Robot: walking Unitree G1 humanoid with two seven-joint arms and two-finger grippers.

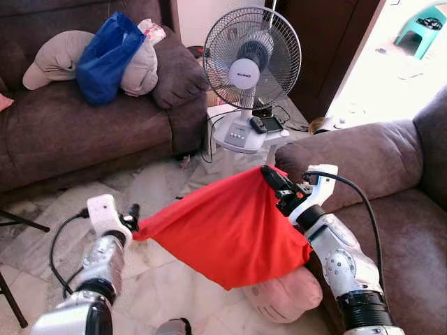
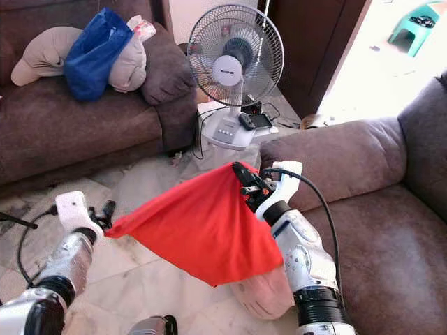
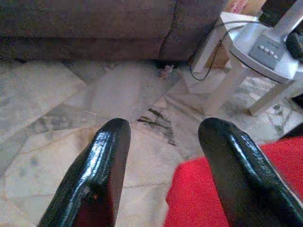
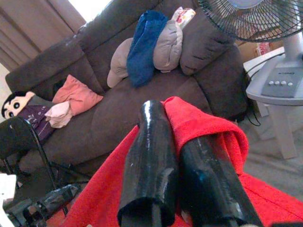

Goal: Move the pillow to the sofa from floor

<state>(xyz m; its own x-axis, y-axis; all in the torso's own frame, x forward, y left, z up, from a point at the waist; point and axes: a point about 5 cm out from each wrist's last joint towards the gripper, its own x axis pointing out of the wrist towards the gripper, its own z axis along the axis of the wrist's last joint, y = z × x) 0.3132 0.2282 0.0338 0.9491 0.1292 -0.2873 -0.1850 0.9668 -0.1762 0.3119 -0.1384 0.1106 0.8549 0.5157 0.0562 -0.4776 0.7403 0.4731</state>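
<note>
A red cloth, perhaps a flat pillow cover (image 1: 223, 230), hangs stretched in the air between my two grippers. My right gripper (image 1: 274, 181) is shut on its upper corner, next to the armrest of the brown sofa (image 1: 412, 230); in the right wrist view the fabric (image 4: 199, 120) wraps around the closed fingers (image 4: 151, 156). My left gripper (image 1: 134, 218) is at the cloth's low left corner. In the left wrist view its fingers (image 3: 102, 165) stand apart, with red fabric (image 3: 194, 198) lying against one of them. A pink pillow (image 1: 286, 296) lies on the floor under the cloth, against the sofa.
A white table fan (image 1: 251, 59) stands on a low white table (image 1: 241, 136) straight ahead. A second brown sofa (image 1: 84, 132) at the back left holds grey pillows and a blue bag (image 1: 108, 56). The marble floor (image 1: 160, 188) lies open between them. A black stand leg (image 1: 14, 220) is at far left.
</note>
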